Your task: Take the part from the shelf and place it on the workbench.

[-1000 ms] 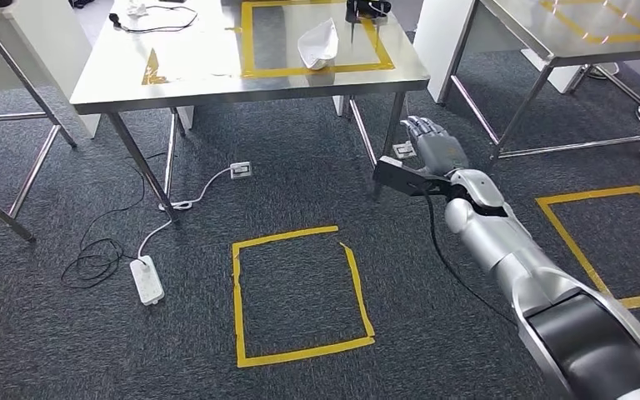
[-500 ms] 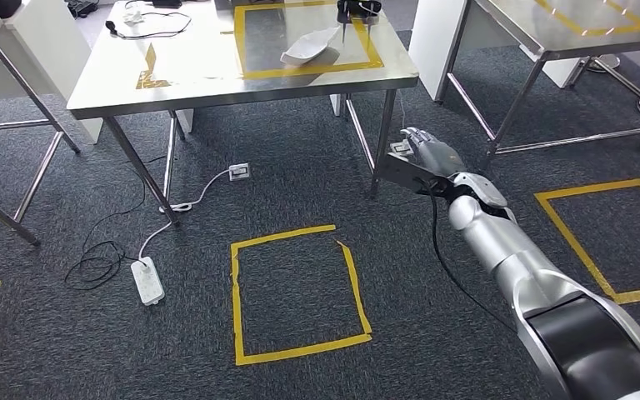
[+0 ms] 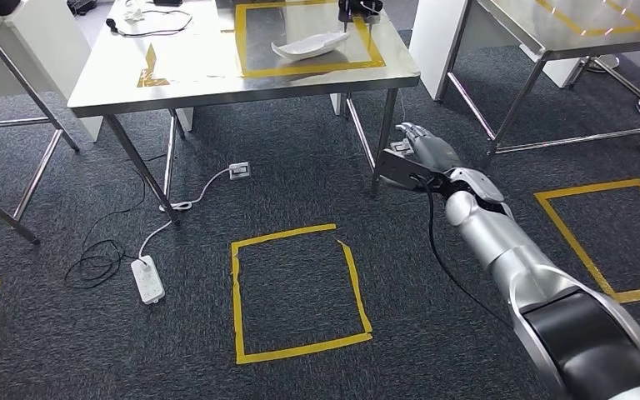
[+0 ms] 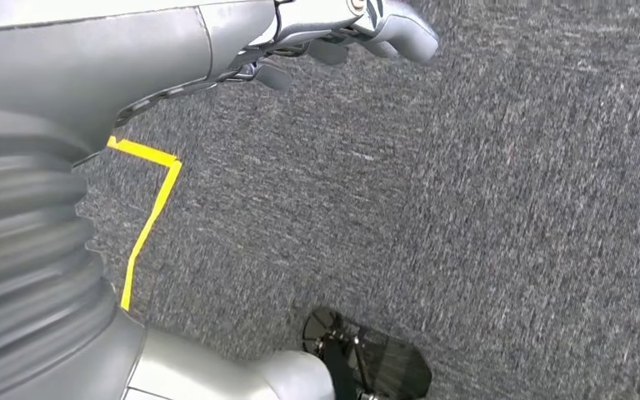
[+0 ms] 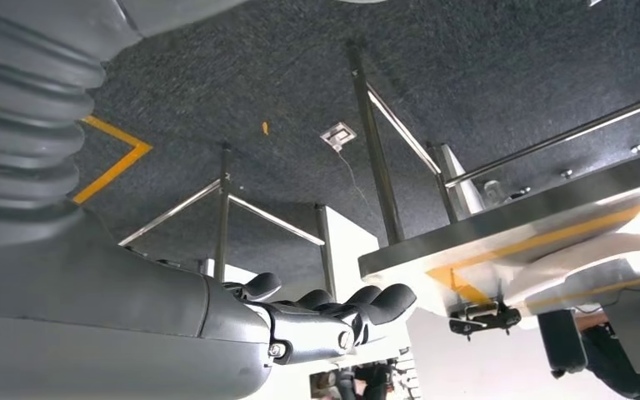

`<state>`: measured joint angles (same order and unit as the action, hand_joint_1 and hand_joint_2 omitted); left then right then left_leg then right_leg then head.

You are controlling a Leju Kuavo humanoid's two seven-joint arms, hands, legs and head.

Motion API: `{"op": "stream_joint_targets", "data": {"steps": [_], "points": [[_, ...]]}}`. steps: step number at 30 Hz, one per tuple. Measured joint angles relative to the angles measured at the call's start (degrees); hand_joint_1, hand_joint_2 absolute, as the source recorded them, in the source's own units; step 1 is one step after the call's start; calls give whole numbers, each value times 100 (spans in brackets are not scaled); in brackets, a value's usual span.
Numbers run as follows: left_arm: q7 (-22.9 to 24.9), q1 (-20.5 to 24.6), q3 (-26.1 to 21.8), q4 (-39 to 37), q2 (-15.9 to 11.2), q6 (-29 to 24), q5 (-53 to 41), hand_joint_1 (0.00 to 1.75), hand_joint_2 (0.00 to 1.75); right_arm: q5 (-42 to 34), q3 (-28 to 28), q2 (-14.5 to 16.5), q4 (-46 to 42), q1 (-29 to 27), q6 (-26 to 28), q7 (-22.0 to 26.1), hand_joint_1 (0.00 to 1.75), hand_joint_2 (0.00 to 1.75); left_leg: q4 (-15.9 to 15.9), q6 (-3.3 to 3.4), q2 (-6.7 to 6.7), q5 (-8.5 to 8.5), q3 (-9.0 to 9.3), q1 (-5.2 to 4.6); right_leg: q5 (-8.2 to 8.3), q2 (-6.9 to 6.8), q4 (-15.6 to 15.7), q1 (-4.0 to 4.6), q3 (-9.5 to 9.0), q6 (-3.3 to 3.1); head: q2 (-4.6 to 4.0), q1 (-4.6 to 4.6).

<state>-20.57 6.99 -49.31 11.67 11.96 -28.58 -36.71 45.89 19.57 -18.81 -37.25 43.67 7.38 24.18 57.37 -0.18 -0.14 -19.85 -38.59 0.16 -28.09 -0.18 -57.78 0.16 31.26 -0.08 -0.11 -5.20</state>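
The white curved part (image 3: 308,46) lies inside the yellow tape frame (image 3: 244,50) on the steel workbench (image 3: 200,79). My right hand (image 3: 423,154) hangs below and in front of the bench's right front leg (image 3: 385,142), empty, with its fingers loosely stretched. In the right wrist view that hand (image 5: 333,312) is bare too, and the part (image 5: 587,254) is a blurred white shape on the bench top (image 5: 500,225). My left hand (image 4: 350,29) hangs over grey carpet and holds nothing.
A black tool (image 3: 358,8) stands at the bench's far edge beside the part. On the carpet lie a power strip (image 3: 147,279) with cables and a yellow tape square (image 3: 300,292). A second steel table (image 3: 567,33) stands to the right, another table (image 3: 4,92) to the left.
The white part has tipped over and now lies flatter inside the tape frame. My right hand has stayed at about the same height and spot near the bench. The view shifted slightly.
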Motion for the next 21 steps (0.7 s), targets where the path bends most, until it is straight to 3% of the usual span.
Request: {"op": "stream_joint_targets", "data": {"steps": [14,18,21], "points": [[20,-30,44,10,-38,-12,116,0,175,-15,103,111,52,-18,-3,-26,0,175,4,7,-3,5,-12,0,5,-1,0,-4,16,7,0,0],[161,-141,275,63,-116,164,374,0,0,-329,88,244,121,-397,-66,-204,0,175,5,7,-6,4,-14,1,3,-3,0,-5,20,6,0,1],[281,-228,504,117,-181,336,592,0,0,-607,22,340,180,-711,-101,-350,0,175,4,6,-5,3,-17,2,2,-2,0,-5,23,5,0,0]]}}
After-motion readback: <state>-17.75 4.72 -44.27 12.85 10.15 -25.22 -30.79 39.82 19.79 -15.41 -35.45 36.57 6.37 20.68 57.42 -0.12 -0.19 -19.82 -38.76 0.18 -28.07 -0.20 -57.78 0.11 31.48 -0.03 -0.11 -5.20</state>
